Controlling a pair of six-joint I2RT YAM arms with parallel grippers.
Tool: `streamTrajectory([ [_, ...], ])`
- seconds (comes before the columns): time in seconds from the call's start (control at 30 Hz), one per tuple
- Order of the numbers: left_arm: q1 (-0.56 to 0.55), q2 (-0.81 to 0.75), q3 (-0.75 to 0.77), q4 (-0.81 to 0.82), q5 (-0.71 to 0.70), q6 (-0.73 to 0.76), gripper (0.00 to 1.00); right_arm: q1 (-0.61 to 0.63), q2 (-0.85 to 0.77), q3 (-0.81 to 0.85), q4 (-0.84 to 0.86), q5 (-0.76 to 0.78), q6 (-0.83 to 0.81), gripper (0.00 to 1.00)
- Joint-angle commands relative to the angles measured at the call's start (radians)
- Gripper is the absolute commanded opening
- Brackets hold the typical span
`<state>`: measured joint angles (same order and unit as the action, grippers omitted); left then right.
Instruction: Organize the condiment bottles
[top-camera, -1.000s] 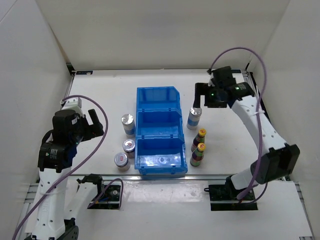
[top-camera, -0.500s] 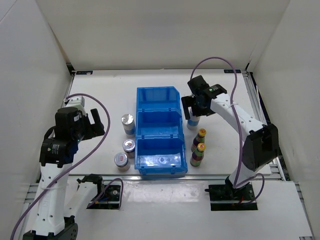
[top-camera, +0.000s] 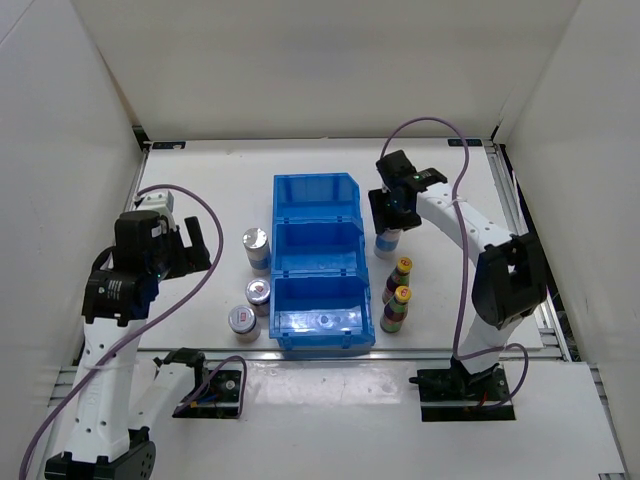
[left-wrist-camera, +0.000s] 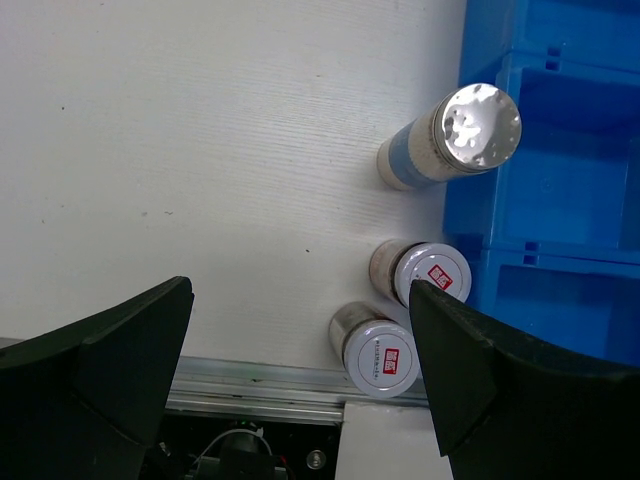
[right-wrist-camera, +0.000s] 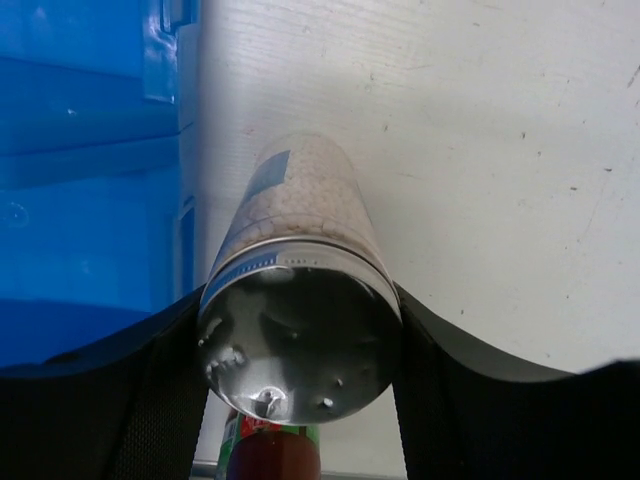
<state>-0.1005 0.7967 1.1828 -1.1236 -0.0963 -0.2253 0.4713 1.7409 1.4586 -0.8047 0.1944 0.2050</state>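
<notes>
Right tool (right-wrist-camera: 300, 335) clasps half-hidden cylinder (top-camera: 386, 245).

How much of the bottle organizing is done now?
Done: nothing yet; no bottle shows inside the blue bin. In hand: the right gripper grips the blue-labelled jar, which stands on the table beside the bin. Remaining: that jar, three jars on the bin's other side near the open left gripper, and two yellow-capped bottles.
</notes>
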Motion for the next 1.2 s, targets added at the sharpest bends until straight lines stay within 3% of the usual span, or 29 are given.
streamTrajectory([
  [0.0,-0.005,-0.001,0.017,-0.010,0.010,0.009,1.00,-0.005,-0.046,0.043,0.030,-0.006,-0.001,0.46],
  [0.03,-0.005,-0.001,0.017,-0.010,0.001,0.009,1.00,-0.005,-0.076,0.043,0.030,0.003,0.011,0.29],
  [0.07,-0.005,-0.001,0.017,-0.010,-0.008,0.009,1.00,-0.005,-0.089,0.063,0.030,0.004,0.011,0.24],
  [0.23,-0.005,-0.001,0.017,-0.010,-0.019,-0.009,1.00,0.020,-0.089,0.205,0.021,0.026,0.001,0.17],
  [0.27,-0.005,-0.001,0.017,-0.010,-0.019,-0.009,1.00,0.044,-0.077,0.276,0.010,0.042,-0.010,0.12],
  [0.67,-0.005,0.030,0.028,-0.010,-0.028,-0.029,1.00,0.164,0.333,0.787,-0.126,0.079,-0.039,0.09],
  [0.87,-0.005,0.088,0.077,-0.001,0.062,-0.039,1.00,0.164,0.456,0.826,-0.126,0.093,-0.007,0.08],
  [0.9,-0.005,0.088,0.077,-0.001,0.072,-0.039,1.00,0.164,0.465,0.826,-0.126,0.068,-0.007,0.09],
  [1.0,-0.005,0.107,0.068,-0.001,0.053,-0.060,1.00,0.145,0.499,0.804,-0.126,0.040,0.003,0.27],
  [1.1,-0.005,0.127,0.040,0.008,0.044,-0.095,1.00,0.145,0.509,0.804,-0.126,0.027,0.004,0.54],
  [1.13,-0.005,0.127,0.040,0.008,0.062,-0.095,1.00,0.145,0.509,0.815,-0.126,0.027,0.004,0.73],
  [1.17,-0.005,0.127,0.040,0.008,0.079,-0.095,1.00,0.145,0.509,0.815,-0.126,0.040,0.013,0.81],
])
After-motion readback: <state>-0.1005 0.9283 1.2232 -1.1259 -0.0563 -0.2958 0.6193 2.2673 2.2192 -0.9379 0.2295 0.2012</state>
